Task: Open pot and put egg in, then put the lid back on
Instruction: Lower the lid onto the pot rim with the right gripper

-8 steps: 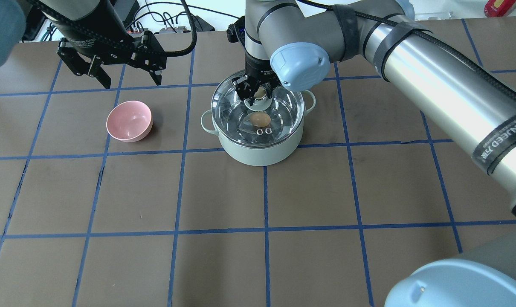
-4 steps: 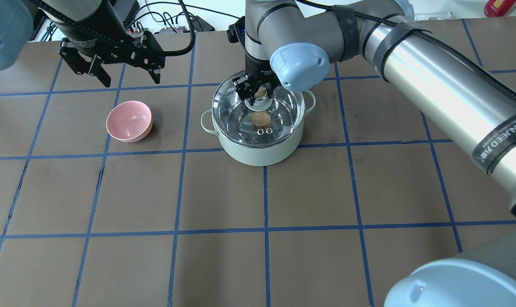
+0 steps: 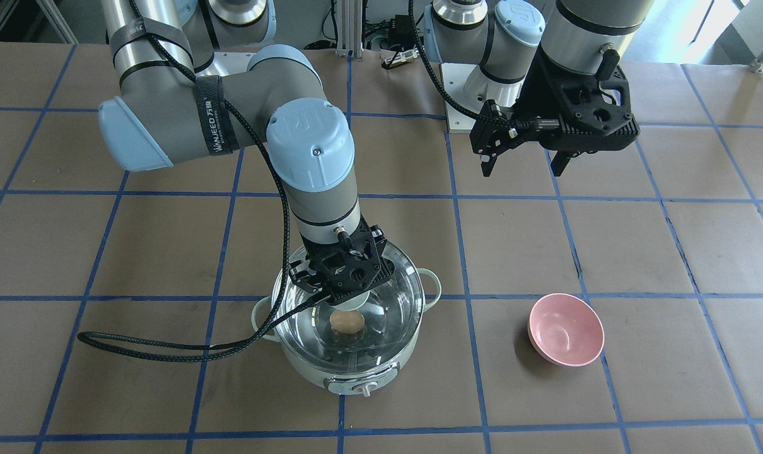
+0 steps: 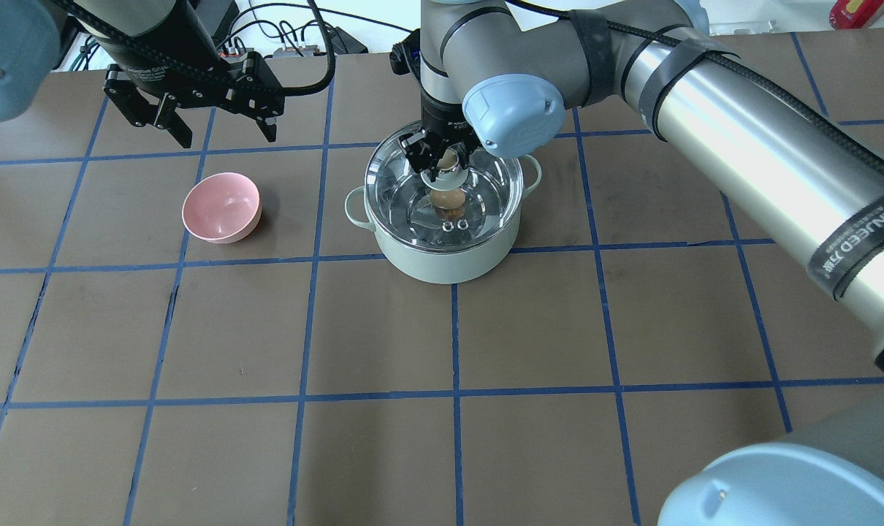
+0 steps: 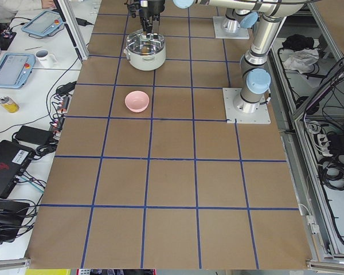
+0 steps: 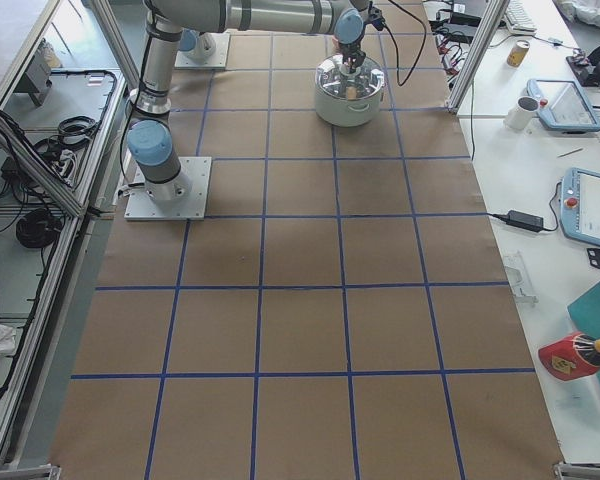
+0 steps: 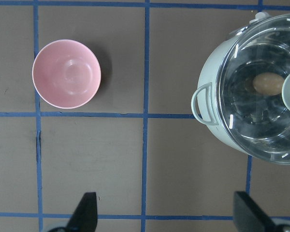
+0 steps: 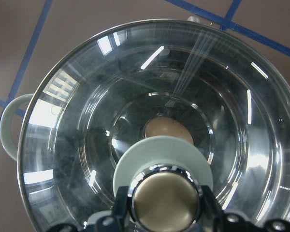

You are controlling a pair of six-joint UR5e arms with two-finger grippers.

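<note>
Your pot (image 4: 442, 264) sat on the table, the lid (image 4: 489, 186) covering it, its knob pinched by your right gripper (image 4: 444, 160). Your left gripper (image 4: 226, 136) hung spread wide, well apart from the pot, near the pink bowl (image 4: 221, 207). The egg (image 3: 347, 322) lay inside the pot, under the glass.

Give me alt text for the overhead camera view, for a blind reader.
The right gripper grips a glass lid over a green pot with an egg inside. A pink bowl sits left of the pot; the left gripper hangs open beyond it.
</note>
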